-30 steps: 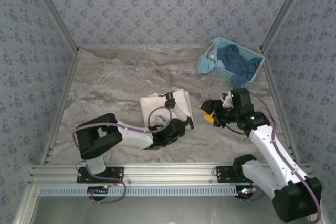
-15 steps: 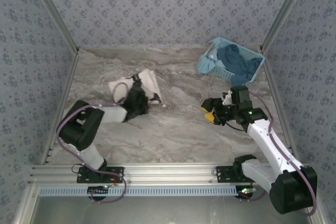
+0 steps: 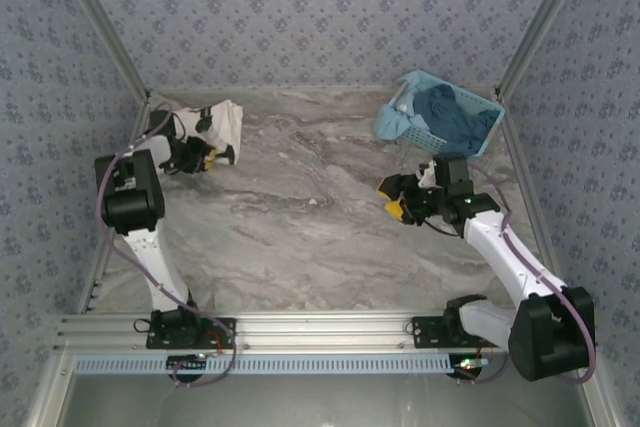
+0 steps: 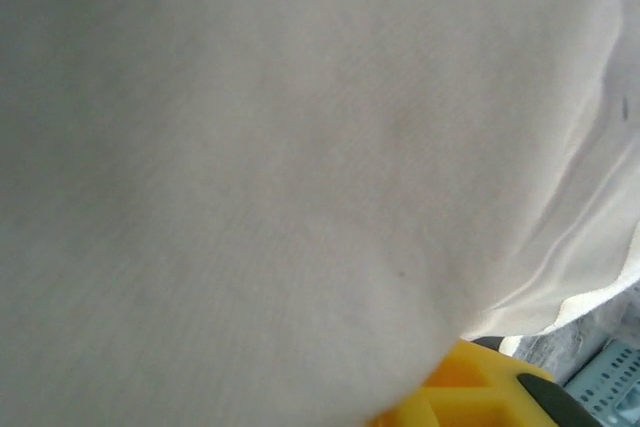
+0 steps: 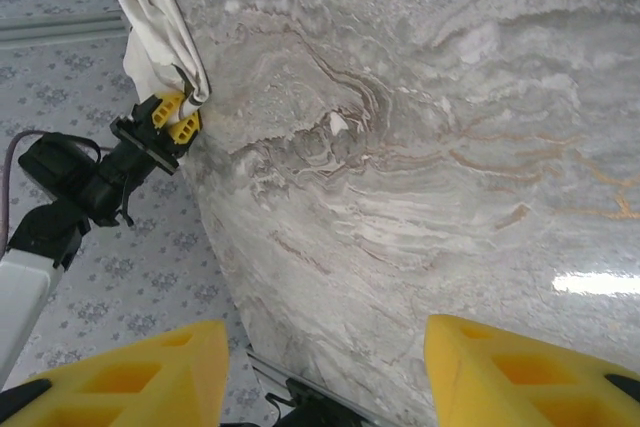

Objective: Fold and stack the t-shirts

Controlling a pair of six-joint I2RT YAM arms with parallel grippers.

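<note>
A folded cream t-shirt (image 3: 222,119) lies in the far left corner of the table, against the wall. My left gripper (image 3: 206,153) reaches into that corner at the cloth's near edge. In the right wrist view the t-shirt (image 5: 155,7) runs down between the left gripper's (image 5: 175,115) yellow fingers, which look shut on it. The left wrist view is covered by the cream t-shirt (image 4: 300,147), with one yellow finger (image 4: 470,387) at the bottom. My right gripper (image 3: 400,197) hovers open over the right half of the table, nothing between its fingers (image 5: 130,372).
A light blue lattice basket (image 3: 400,122) stands tilted at the back right, with dark blue cloth (image 3: 452,115) in it, just behind my right gripper. A small white scrap (image 3: 318,200) lies mid-table. Patterned walls and metal posts close in the table's sides.
My left arm has swung from the table's middle to the far left corner, carrying the folded t-shirt with it. The right gripper has shifted slightly and stayed open.
</note>
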